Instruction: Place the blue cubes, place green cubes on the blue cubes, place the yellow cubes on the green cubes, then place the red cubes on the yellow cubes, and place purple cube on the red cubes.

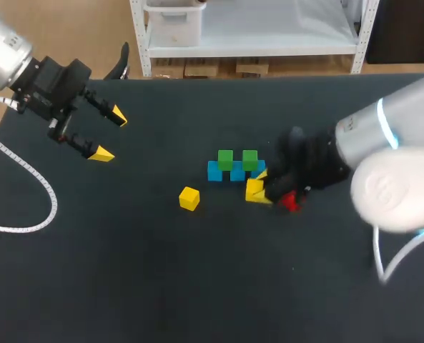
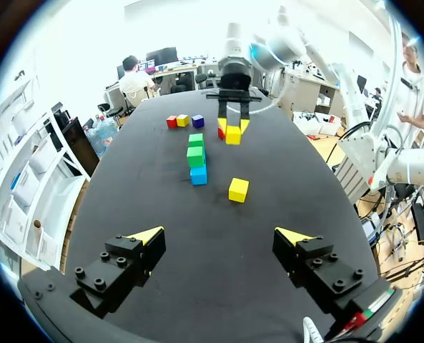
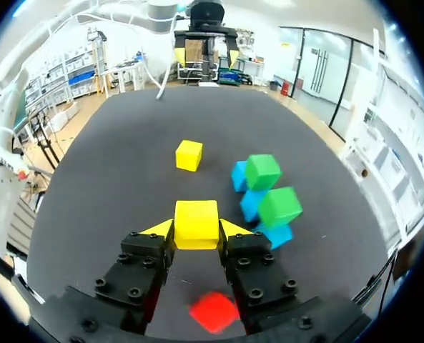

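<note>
Right gripper (image 3: 197, 230) fingers clamp a yellow cube (image 3: 196, 214) beside green cubes (image 3: 262, 171) resting on blue cubes (image 3: 252, 204). Left gripper (image 2: 221, 236) fingers stand wide apart.

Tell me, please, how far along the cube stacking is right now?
Done: a row of small blue cubes is laid, with two green cubes on top. In hand: the right claw is shut on one yellow cube beside that stack. Left: placing it, then the other yellow cubes, the red cubes and the purple cube. The left claw hangs open and empty.
</note>
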You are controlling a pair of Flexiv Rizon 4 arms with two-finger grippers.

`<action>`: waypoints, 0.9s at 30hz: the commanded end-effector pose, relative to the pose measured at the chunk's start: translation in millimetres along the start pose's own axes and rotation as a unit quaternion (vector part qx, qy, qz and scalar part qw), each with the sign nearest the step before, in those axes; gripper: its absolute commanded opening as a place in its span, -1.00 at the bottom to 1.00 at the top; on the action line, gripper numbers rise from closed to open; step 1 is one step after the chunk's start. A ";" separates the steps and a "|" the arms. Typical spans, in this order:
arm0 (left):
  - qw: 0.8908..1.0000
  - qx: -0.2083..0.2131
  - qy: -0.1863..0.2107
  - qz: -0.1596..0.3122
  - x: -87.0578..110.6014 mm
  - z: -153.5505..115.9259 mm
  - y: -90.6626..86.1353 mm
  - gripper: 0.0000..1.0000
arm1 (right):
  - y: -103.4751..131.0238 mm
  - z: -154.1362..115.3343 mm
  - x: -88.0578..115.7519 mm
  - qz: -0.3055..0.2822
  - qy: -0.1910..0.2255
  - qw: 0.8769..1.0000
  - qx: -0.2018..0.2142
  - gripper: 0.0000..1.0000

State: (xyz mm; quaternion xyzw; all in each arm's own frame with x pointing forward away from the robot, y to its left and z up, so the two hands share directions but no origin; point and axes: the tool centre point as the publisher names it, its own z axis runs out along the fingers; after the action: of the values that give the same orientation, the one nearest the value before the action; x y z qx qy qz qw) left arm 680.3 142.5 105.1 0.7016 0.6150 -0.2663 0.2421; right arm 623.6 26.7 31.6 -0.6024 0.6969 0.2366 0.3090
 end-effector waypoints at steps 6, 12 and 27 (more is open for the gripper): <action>1.000 0.000 -0.001 0.002 1.4 -0.3 0.3 1.00 | -25.5 -21.9 -15.0 -0.036 0.007 0.998 -0.060 -1.00; 1.000 0.000 -0.001 0.002 1.4 -0.3 0.3 1.00 | -41.3 -23.4 -29.6 -0.057 0.006 0.996 -0.062 -1.00; 1.000 0.000 -0.001 0.002 1.4 -0.3 0.3 1.00 | -62.9 -7.3 -44.9 -0.046 -0.005 0.998 -0.039 -1.00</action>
State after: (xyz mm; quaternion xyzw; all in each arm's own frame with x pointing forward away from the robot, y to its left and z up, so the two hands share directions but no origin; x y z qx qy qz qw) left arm 680.3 142.5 105.1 0.7016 0.6150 -0.2663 0.2421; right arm 686.1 40.3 76.3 -0.6475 0.6572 0.2498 0.2938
